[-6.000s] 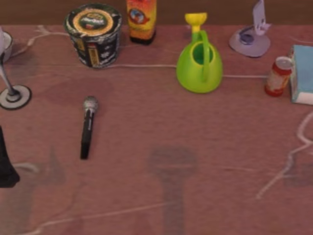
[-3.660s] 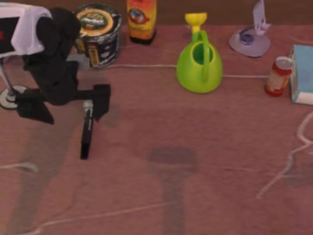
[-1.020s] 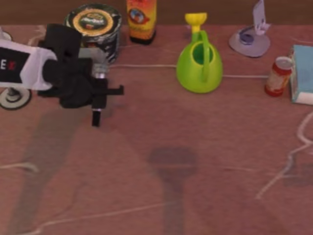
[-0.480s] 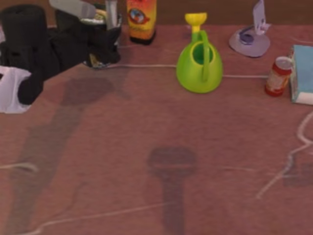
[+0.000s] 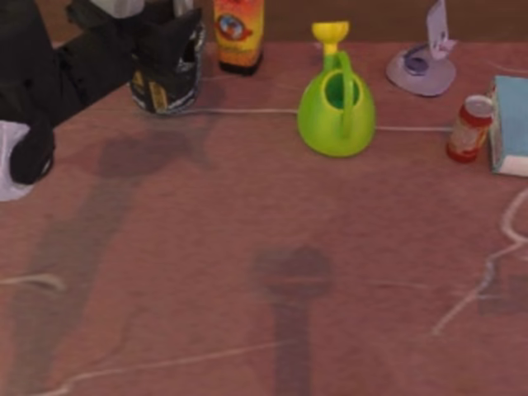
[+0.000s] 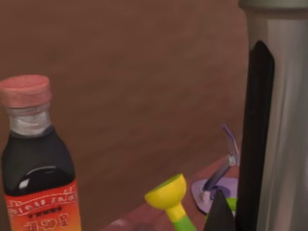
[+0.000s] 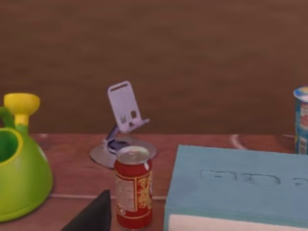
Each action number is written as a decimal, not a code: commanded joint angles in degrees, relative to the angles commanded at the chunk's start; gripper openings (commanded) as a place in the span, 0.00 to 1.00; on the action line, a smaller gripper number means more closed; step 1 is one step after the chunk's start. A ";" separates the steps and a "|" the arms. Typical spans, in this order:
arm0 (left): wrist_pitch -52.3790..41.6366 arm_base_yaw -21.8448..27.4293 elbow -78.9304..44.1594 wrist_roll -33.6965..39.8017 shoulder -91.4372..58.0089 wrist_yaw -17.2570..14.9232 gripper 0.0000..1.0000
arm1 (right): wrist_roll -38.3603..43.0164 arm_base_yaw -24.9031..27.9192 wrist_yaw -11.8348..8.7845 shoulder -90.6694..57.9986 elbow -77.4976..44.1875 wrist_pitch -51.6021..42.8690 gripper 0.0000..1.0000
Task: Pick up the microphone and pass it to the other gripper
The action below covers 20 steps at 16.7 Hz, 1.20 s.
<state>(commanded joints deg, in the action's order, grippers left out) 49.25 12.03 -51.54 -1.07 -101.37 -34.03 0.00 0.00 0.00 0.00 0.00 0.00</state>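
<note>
Reddish-brown tabletop (image 5: pixel 247 206) with pale vein lines fills the top view; its near half carries only dark shadows of the arms.

Towards the far edge, right of centre, a bright green plastic watering can with a yellow spout (image 5: pixel 336 115) stands upright. Towards the right edge a small red drinks can with a silver top (image 5: pixel 469 128) stands upright just beside a light blue flat box (image 5: pixel 511 124); whether they touch cannot be told.

Along the far edge stand three items. A black printed noodle cup (image 5: pixel 165 87) is at the left, largely covered by the left arm. A dark sauce bottle with an orange label and pink cap (image 5: pixel 238 33) is just to its right. A lilac phone stand on a round base (image 5: pixel 422 66) is further right. Behind them is a plain brown wall.

The left gripper (image 5: pixel 169 37) is raised above the far-left corner, over the noodle cup, its black arm running off the left edge. In the left wrist view a tall grey cylinder with a black strip, taken to be the microphone (image 6: pixel 284 120), stands upright close to the lens. It is off the table, and the claw appears pinched on it.

The right gripper (image 7: pixel 91 214) appears only as a black wedge in its own wrist view, facing the red can. Its state cannot be told.
</note>
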 joint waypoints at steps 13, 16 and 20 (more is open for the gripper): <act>-3.88 21.08 5.51 0.79 12.18 22.23 0.00 | 0.00 0.00 0.00 0.00 0.00 0.00 1.00; -4.38 24.15 6.35 0.84 14.42 25.30 0.00 | 0.00 0.00 0.00 0.00 0.00 0.00 1.00; -4.33 23.99 6.15 0.81 14.27 25.16 0.00 | 0.00 0.00 0.00 0.00 0.00 0.00 1.00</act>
<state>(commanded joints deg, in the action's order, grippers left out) 44.92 36.02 -45.40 -0.26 -87.11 -8.87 0.00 0.00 0.00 0.00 0.00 0.00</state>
